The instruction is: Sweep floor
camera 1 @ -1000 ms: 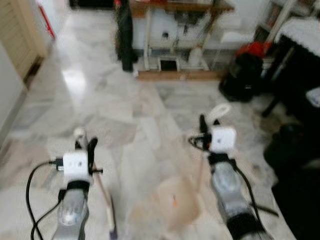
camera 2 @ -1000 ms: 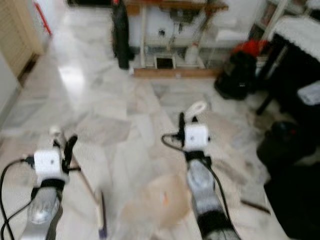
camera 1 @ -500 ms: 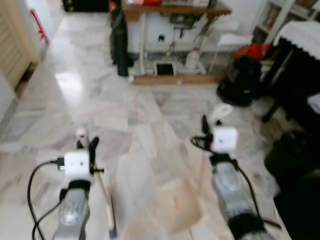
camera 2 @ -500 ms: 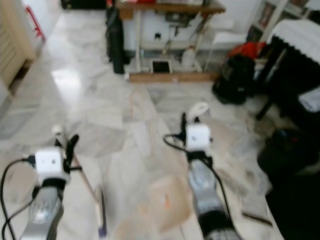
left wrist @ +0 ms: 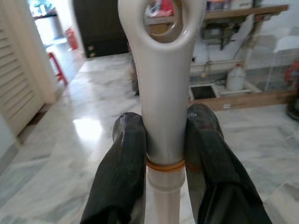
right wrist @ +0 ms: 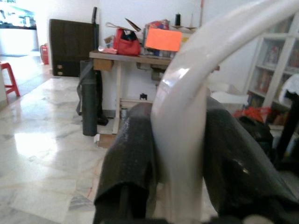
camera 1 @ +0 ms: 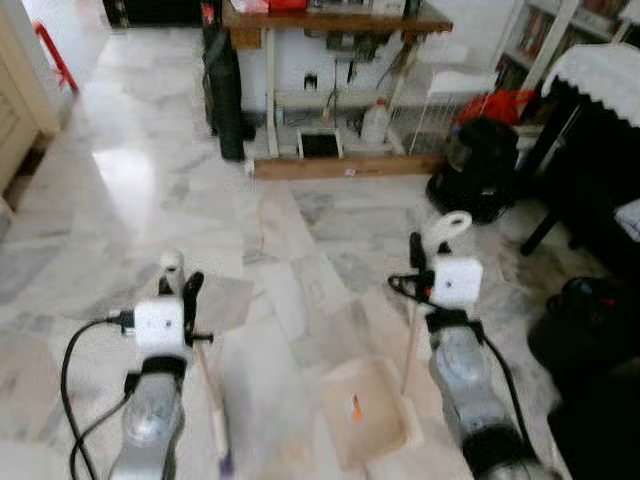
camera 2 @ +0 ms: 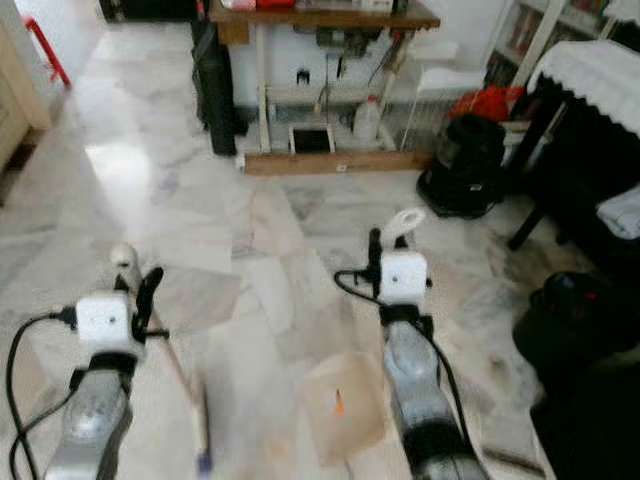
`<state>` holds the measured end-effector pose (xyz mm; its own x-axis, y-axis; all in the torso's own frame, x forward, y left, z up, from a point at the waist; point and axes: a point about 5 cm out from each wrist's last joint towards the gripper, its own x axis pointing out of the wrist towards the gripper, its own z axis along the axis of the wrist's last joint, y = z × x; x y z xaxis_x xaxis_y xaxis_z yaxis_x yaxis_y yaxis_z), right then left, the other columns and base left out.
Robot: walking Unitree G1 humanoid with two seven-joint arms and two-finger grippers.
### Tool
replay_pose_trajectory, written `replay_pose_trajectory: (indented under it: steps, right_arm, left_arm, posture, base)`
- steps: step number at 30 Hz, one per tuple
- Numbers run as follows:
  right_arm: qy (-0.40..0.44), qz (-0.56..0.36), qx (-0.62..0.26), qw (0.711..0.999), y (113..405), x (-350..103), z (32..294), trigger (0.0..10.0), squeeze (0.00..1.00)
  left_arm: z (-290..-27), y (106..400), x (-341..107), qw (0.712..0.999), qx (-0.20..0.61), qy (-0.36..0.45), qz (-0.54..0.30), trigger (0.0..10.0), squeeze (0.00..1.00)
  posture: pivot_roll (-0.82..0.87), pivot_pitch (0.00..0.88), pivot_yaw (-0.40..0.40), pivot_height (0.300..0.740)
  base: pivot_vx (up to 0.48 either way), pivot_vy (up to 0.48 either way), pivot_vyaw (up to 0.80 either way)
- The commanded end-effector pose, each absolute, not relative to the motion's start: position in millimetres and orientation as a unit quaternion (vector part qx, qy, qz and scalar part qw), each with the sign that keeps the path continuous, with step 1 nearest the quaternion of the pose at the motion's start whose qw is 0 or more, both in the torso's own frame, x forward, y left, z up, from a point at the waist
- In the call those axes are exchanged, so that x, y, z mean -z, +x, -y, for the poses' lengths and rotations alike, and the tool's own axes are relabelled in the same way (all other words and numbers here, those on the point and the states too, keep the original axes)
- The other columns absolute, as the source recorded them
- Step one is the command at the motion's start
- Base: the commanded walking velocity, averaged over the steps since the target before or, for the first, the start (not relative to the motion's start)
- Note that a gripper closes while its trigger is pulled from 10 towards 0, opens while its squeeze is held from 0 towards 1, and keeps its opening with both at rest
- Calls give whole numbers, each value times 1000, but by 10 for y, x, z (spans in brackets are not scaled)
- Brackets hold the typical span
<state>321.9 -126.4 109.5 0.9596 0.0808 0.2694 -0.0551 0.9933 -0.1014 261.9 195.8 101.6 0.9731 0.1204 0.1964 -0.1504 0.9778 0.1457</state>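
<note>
My left gripper (left wrist: 163, 119) is shut on the white handle of a broom (left wrist: 161, 93), just below its hanging loop. In the left eye view that gripper (camera 1: 180, 285) is at the lower left, and the broom's stick (camera 1: 210, 400) slants down to the marble floor (camera 1: 150, 190). My right gripper (right wrist: 180, 112) is shut on the curved white handle of a dustpan (right wrist: 187, 116). The beige dustpan (camera 1: 365, 425) rests on the floor between the arms, with a small orange mark inside; its thin stem rises to the right gripper (camera 1: 420, 260).
A wooden table (camera 1: 330, 18) with clutter under it stands at the back, with a tall dark bag (camera 1: 222, 90) and a white jug (camera 1: 373, 125) beside it. A black and red vacuum (camera 1: 480, 165), a dark cloth-covered table (camera 1: 600, 70) and a black bag (camera 1: 585, 320) crowd the right. A louvred door (camera 1: 15, 100) is on the left.
The whole picture has shifted down and grown sharper as the camera moved, so more of the back table shows. Both grippers keep their holds on broom and dustpan.
</note>
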Motion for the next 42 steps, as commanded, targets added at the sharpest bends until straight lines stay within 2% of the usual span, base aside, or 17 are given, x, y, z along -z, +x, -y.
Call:
replay_pose_trajectory:
  steps: [1,20,42]
  right_arm:
    - [-43,157,-26,986,3229,-1166,1320,10000,0]
    - [-42,158,-27,986,3234,-1166,1317,10000,0]
    - [-41,158,-26,986,3236,-1155,1318,10000,0]
  left_arm:
    - [-1927,2640,-1092,988,-61,85,112,10000,0]
    - [-1914,2656,-1100,988,-55,87,117,10000,0]
    - [-1876,2659,-1083,989,-38,79,120,10000,0]
  posture:
    - [15,68,-33,740]
    - [19,50,-30,740]
    - [20,5,-23,740]
  base:
    - [364,0,0]
    - [357,0,0]
    - [0,0,0]
